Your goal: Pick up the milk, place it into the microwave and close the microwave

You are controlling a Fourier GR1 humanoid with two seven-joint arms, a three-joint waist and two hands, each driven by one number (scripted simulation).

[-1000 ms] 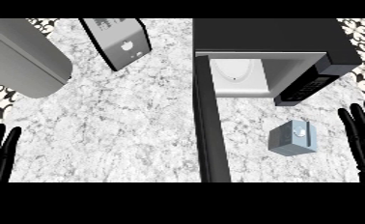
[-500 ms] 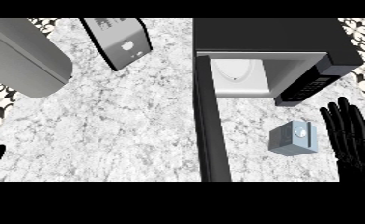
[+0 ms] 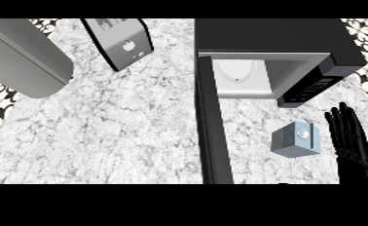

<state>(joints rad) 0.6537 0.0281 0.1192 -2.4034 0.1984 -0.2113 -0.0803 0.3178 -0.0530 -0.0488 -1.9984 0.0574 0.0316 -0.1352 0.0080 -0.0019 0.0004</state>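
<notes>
Right hand (image 3: 350,140) stands open at the right edge of the view, fingers straight and pointing away from the robot, just beside the milk carton (image 3: 295,139) but not touching it. That carton sits on the marble counter (image 3: 129,127) in front of the microwave (image 3: 277,49), to the right of its open door (image 3: 213,122), while a toaster (image 3: 119,42) stands well apart at the upper left.

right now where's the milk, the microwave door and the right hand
milk (image 3: 294,141), head view, on its top face
microwave door (image 3: 213,132), head view, on its open edge
right hand (image 3: 350,140), head view, on its straight fingers
</notes>
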